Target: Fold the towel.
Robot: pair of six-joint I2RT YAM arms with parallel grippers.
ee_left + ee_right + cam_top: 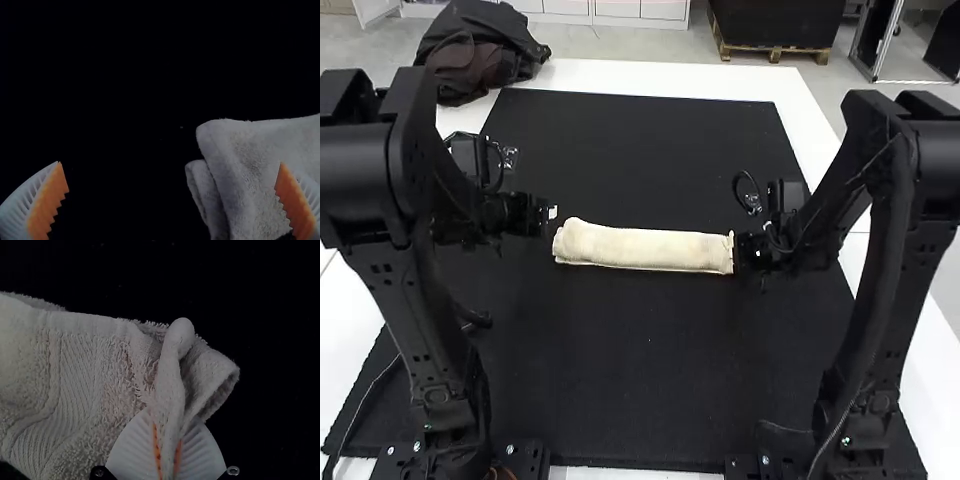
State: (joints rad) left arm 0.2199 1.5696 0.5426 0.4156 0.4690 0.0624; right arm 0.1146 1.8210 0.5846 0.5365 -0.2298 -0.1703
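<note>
The cream towel point(645, 248) lies as a narrow folded strip across the middle of the dark mat. At its left end is my left gripper point(549, 213); my right gripper point(748, 250) meets its right end. In the left wrist view the left gripper point(172, 187) stands open, one finger over the layered end of the towel point(255, 165), the other over bare mat. In the right wrist view the right gripper point(168, 450) is shut on a pinched fold at the end of the towel point(90, 375), with a loose layer beside it.
The black mat point(640, 360) covers most of the white table point(670, 80). A dark bundle of cloth point(480, 50) lies at the table's far left corner. Both arms stand at the mat's near corners.
</note>
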